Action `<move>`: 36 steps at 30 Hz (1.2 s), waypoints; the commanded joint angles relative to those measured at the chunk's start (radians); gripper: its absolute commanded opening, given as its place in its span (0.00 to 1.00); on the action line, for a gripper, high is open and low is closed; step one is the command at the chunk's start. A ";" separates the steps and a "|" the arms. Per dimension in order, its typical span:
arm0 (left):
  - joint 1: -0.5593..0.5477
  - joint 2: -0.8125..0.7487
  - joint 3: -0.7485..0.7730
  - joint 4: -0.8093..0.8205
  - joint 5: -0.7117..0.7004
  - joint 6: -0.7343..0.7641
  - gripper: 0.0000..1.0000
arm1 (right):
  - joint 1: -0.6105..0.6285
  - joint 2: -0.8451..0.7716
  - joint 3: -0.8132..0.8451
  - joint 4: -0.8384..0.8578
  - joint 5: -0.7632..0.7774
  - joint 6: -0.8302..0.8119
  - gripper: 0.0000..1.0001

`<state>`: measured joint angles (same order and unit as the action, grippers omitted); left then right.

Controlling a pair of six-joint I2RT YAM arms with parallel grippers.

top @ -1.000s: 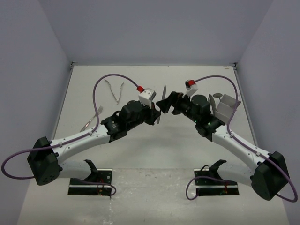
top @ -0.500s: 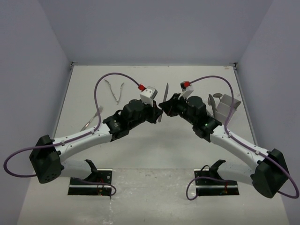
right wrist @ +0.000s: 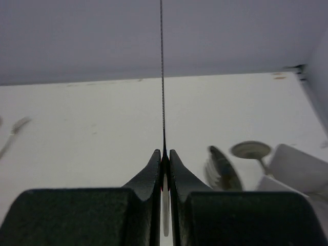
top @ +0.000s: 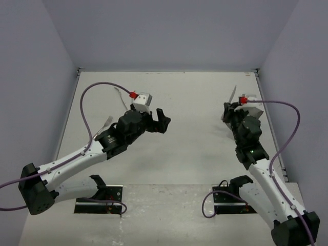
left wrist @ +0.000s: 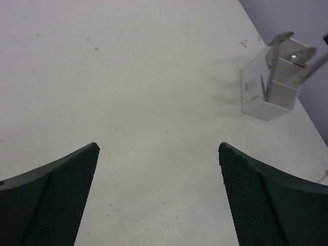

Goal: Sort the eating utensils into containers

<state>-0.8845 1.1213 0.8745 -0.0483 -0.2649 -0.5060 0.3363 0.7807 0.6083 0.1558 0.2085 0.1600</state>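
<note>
I have the left end effector (left wrist: pixel 158 148) spread wide and empty. It hangs over bare bench (left wrist: pixel 128 77), well apart from the box (left wrist: pixel 269 95) and to its left. The right end effector (right wrist: pixel 164 154) is clamped on a knife (right wrist: pixel 162 77), which the wrist camera sees edge-on. The blade points up and away, and the grip sits just left of the box. Spoons (right wrist: pixel 223 168) stand in the box with their bowls sticking out. More utensils (top: pixel 106 124) lie on the bench far left of the box, beyond the left arm.
</note>
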 commanded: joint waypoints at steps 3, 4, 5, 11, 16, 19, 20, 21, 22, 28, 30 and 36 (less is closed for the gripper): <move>0.185 -0.090 -0.091 -0.134 -0.112 -0.117 1.00 | -0.275 -0.063 -0.238 0.264 -0.199 -0.382 0.00; 0.209 -0.098 -0.101 -0.156 -0.112 -0.117 1.00 | -0.316 -0.057 -0.249 0.278 -0.254 -0.392 0.00; 0.251 -0.098 -0.101 -0.169 -0.122 -0.117 1.00 | -0.404 -0.048 -0.252 0.278 -0.353 -0.381 0.00; 0.438 -0.078 -0.114 -0.188 -0.085 -0.086 1.00 | -0.553 0.074 -0.245 0.265 -0.534 -0.362 0.06; 0.530 -0.048 -0.127 -0.142 -0.053 -0.071 1.00 | -0.577 0.107 -0.254 0.293 -0.549 -0.367 0.10; 0.576 -0.012 -0.132 -0.124 -0.036 -0.074 1.00 | -0.579 0.115 -0.248 0.292 -0.549 -0.370 0.13; 0.610 -0.002 -0.129 -0.127 -0.013 -0.075 1.00 | -0.579 0.108 -0.249 0.291 -0.557 -0.375 0.15; 0.624 0.020 -0.124 -0.130 -0.002 -0.078 1.00 | -0.577 0.101 -0.257 0.291 -0.563 -0.373 0.17; 0.648 0.026 -0.124 -0.131 0.007 -0.077 1.00 | -0.579 0.092 -0.260 0.291 -0.567 -0.367 0.20; 0.717 0.028 -0.129 -0.134 -0.005 -0.077 1.00 | -0.579 0.034 -0.234 0.205 -0.590 -0.350 0.46; 0.737 0.047 -0.108 -0.175 -0.019 -0.071 1.00 | -0.577 -0.012 -0.211 0.168 -0.633 -0.326 0.54; 0.749 0.196 0.033 -0.456 -0.095 -0.082 1.00 | -0.574 -0.020 -0.104 0.156 -0.886 -0.116 0.99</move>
<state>-0.1436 1.2575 0.8268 -0.3351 -0.3035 -0.5838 -0.2367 0.7425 0.4042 0.3038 -0.4950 -0.0780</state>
